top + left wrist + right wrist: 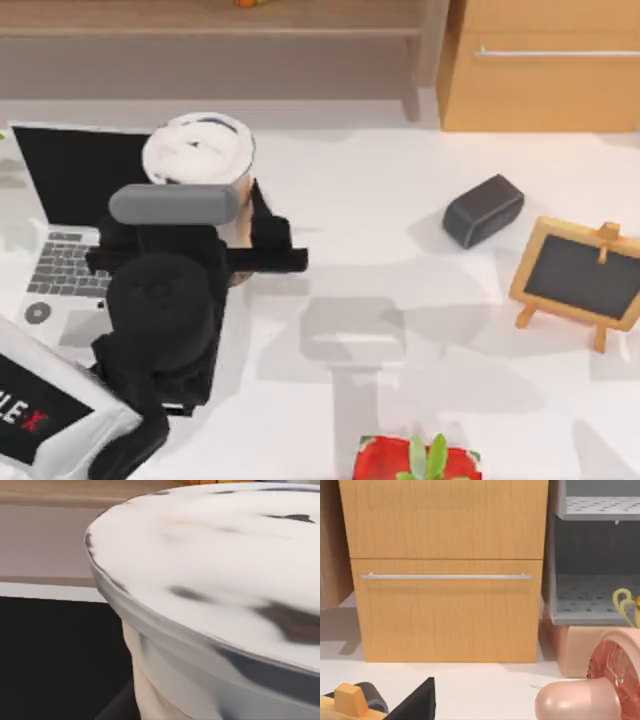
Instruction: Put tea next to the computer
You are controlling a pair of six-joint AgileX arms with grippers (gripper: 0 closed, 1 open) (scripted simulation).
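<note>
The tea (198,148), a cup with a white lid bearing dark marks and a tan body, is at the right edge of the computer (78,175), a silver laptop with its black screen open. My left gripper (232,222) is shut on the cup's body, with one black finger (266,226) showing on its right side. The arm covers much of the keyboard. Whether the cup rests on the table or hangs above it I cannot tell. Close up in the left wrist view are the tea's lid (225,580) and the computer's dark screen (50,655). My right arm is parked off to the right.
A dark grey rounded box (483,210) and a wood-framed blackboard easel (583,275) stand at the right. A red pot with a plant (415,462) sits at the front edge. A wooden drawer cabinet (540,65) stands at the back right; a pink fan (615,680) stands near it.
</note>
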